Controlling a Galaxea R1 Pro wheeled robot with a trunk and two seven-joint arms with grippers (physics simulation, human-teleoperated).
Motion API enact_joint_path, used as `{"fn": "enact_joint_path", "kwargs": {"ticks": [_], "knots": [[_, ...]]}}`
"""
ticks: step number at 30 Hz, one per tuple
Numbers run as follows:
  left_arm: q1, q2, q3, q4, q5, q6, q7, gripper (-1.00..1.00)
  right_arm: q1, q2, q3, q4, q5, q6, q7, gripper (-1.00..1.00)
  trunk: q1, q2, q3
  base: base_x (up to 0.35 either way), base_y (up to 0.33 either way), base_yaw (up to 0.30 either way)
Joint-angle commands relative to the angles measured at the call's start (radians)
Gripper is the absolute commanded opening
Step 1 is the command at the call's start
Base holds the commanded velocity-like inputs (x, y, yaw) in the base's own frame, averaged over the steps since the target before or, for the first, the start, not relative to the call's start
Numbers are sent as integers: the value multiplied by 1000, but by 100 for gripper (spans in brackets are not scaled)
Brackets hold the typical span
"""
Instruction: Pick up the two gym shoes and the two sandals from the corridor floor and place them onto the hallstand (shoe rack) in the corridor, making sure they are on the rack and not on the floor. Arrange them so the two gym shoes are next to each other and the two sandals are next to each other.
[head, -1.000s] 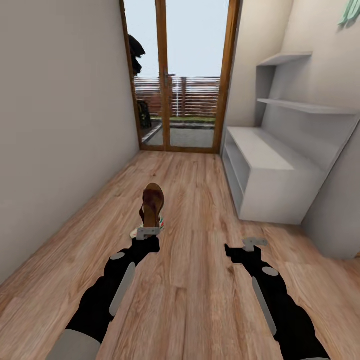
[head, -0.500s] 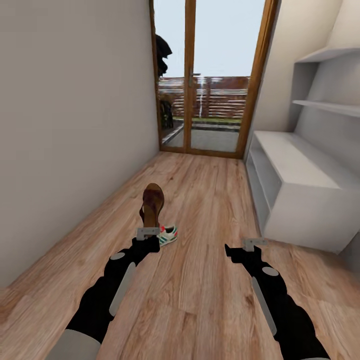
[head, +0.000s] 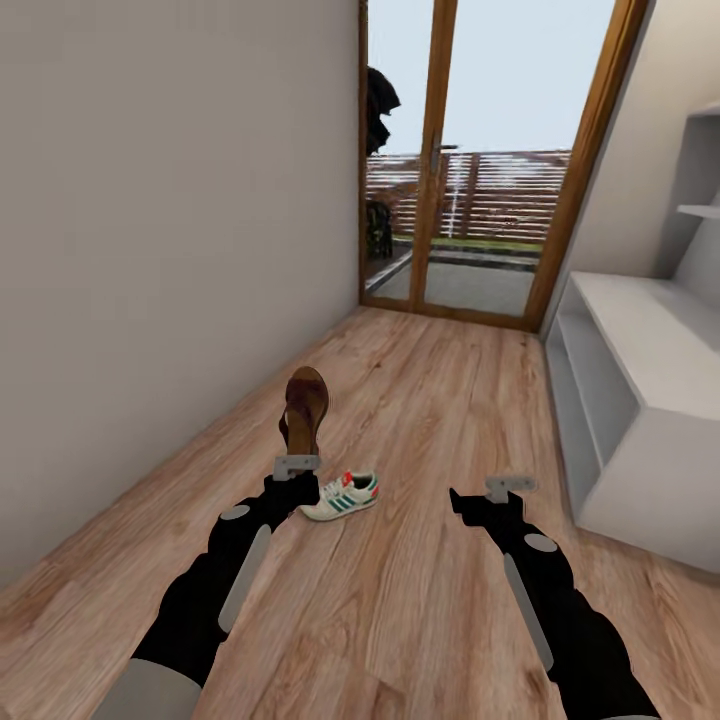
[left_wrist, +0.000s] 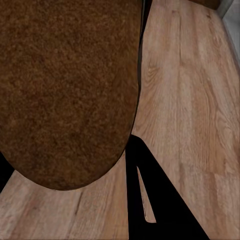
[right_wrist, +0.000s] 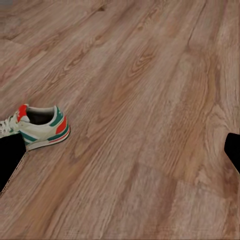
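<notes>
My left gripper (head: 297, 464) is shut on a dark brown sandal (head: 305, 408), which stands upright above it, off the corridor floor (head: 420, 420). In the left wrist view the sandal's brown sole (left_wrist: 65, 90) sits close in front of the camera. One cream gym shoe (head: 340, 497) with green stripes and a red heel tab lies on the planks just right of that gripper. The right wrist view shows the same gym shoe (right_wrist: 40, 127) beside a dark fingertip (right_wrist: 10, 162). My right gripper (head: 510, 487) hangs open and empty above the floor. The pale hallstand (head: 640, 400) stands along the right wall.
A wood-framed glass door (head: 480, 200) closes the corridor's far end. A plain pale wall (head: 150, 250) runs along the left. Open plank floor lies between the gym shoe and the hallstand's low shelves.
The camera has turned left, so door and hallstand slid right in the picture. The gym shoe has come out from behind my left gripper. Both arms keep their pose, sandal still held.
</notes>
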Motion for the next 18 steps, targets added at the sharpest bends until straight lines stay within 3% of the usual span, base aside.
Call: {"fn": "enact_joint_path", "kwargs": {"ticks": [1,7,18], "knots": [[-1,0,1,-1,3,5,-2,-100,0,0,0,-2,1,5,0,100,0,0,-1,268,-189,296],[-1,0,1,-1,3,4,-2,-100,0,0,1,-2,1,5,0,100,0,0,-1,245,-203,225],[-1,0,1,-1,3,4,-2,-100,0,0,1,-2,1,5,0,100,0,0,-1,216,-226,22]]}}
